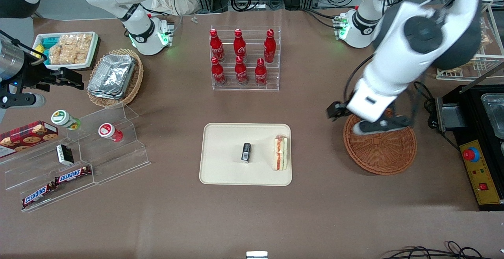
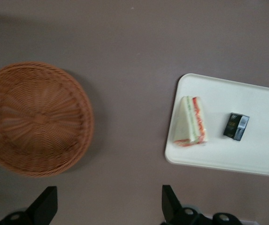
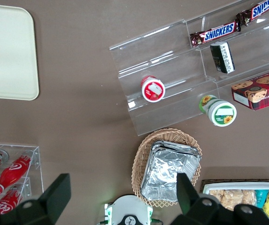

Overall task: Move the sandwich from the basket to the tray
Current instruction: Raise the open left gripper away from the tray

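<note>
The sandwich (image 1: 280, 152) lies on the cream tray (image 1: 228, 174), at the tray's end nearest the basket; it also shows in the left wrist view (image 2: 191, 122) on the tray (image 2: 228, 161). The reddish-brown wicker basket (image 1: 382, 150) is empty and stands beside the tray toward the working arm's end; it also shows in the left wrist view (image 2: 31, 117). My left gripper (image 1: 380, 126) hangs above the basket's rim farthest from the front camera. In the left wrist view the gripper (image 2: 107, 206) is open wide, with only bare table between its fingers.
A small black packet (image 1: 246, 152) lies mid-tray. A clear rack of red bottles (image 1: 244, 58) stands farther from the front camera. A stepped acrylic shelf (image 1: 98, 152) with cups and Snickers bars, a foil-filled tan basket (image 1: 114, 76) and a control box (image 1: 478, 168) flank the table.
</note>
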You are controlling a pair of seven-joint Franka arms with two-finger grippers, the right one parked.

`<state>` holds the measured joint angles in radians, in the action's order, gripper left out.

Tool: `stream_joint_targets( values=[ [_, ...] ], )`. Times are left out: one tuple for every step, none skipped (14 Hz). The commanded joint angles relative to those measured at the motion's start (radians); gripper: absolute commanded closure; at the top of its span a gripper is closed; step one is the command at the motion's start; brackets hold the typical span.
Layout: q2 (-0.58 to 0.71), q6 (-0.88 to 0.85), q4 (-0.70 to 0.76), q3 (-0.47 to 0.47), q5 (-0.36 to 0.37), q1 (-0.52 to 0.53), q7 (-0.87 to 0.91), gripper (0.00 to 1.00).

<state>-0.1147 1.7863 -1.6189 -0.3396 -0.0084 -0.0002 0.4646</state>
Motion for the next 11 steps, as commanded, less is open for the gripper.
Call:
stream_joint_targets(
  values=[
    [0.130,-0.135,-0.039,0.165,-0.065,-0.018,-0.195,0.00],
    [0.166,-0.192,-0.042,0.256,-0.070,-0.043,-0.268,0.00],
    [0.196,-0.235,-0.042,0.331,-0.070,-0.069,-0.329,0.00],
    [0.220,-0.261,-0.042,0.384,-0.070,-0.080,-0.363,0.00],
    [0.228,-0.269,-0.041,0.399,-0.068,-0.080,-0.369,0.00],
    [0.224,-0.268,-0.032,0.399,-0.056,-0.080,-0.368,0.00],
    [0.208,-0.269,-0.001,0.395,-0.053,-0.080,-0.366,0.00],
    [0.181,-0.269,0.034,0.395,-0.053,-0.080,-0.365,0.00],
    [0.152,-0.269,0.080,0.393,-0.053,-0.080,-0.365,0.00],
    [0.127,-0.277,0.115,0.392,-0.053,-0.081,-0.363,0.00],
    [0.122,-0.287,0.129,0.390,-0.051,-0.083,-0.362,0.00]
  ],
)
